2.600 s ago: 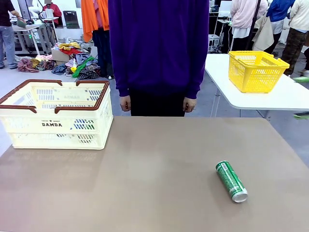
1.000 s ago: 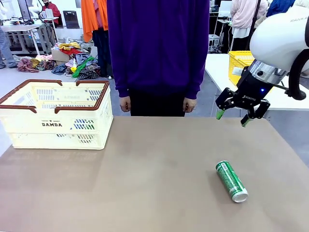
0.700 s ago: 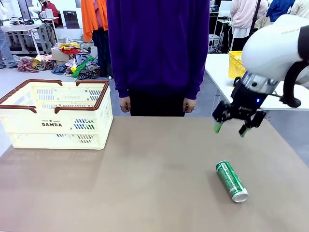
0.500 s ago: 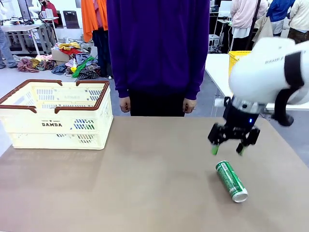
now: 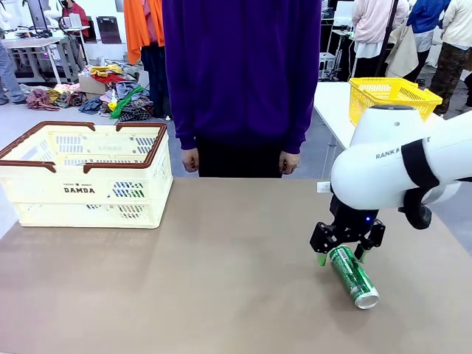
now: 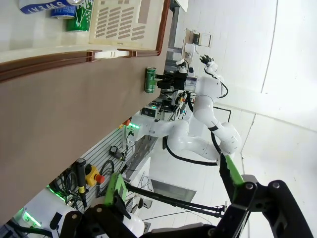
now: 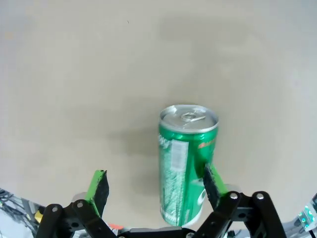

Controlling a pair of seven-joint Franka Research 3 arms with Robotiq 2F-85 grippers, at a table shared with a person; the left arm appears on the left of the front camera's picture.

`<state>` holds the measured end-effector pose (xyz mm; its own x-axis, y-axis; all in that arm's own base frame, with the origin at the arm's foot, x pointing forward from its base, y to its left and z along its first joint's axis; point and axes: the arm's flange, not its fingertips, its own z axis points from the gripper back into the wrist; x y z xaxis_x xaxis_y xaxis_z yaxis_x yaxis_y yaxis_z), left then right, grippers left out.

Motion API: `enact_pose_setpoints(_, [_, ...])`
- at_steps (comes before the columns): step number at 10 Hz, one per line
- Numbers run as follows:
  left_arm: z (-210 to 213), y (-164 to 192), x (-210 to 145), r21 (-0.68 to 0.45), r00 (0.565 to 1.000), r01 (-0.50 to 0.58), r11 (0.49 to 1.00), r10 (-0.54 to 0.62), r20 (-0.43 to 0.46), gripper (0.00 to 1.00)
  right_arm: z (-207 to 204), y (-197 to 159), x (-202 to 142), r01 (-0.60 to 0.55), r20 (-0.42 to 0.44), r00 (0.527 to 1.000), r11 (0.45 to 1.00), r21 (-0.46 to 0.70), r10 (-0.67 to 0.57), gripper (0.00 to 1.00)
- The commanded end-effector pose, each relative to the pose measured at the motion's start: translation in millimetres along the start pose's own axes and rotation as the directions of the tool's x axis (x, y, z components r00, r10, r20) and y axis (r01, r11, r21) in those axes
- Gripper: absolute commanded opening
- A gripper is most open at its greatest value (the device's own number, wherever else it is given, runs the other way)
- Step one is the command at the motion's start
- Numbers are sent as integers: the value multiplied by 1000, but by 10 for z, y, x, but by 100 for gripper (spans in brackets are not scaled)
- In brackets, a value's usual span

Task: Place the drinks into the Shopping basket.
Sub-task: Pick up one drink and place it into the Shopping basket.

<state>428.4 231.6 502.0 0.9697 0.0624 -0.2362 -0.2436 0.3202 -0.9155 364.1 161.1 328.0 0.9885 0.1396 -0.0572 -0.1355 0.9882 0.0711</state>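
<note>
Your right gripper (image 5: 340,257) hangs open astride the green can (image 5: 352,276) lying on the table (image 5: 221,280), right side, not yet gripped, your left gripper (image 6: 168,171) open too, while the basket (image 5: 88,184) at far left already holds other cans (image 6: 79,20).

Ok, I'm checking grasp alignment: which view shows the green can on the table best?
The right wrist view: the green can lies large between the open right end effector's pads, pull-tab end visible. The front view shows it smaller, partly behind that end effector. The left wrist view shows it tiny, far off.
</note>
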Motion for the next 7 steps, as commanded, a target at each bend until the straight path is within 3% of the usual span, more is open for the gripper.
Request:
enact_pose_setpoints(1, [-1,-26,-40,-1,1000,-11,1000,11,-8,100,-237,-53,-113,14,0,1000,999,-34,-14,100])
enact_pose_setpoints(7, [-1,-26,-40,-1,1000,-11,1000,11,-8,100,-342,-24,-113,-9,-11,1000,999,-45,9,100])
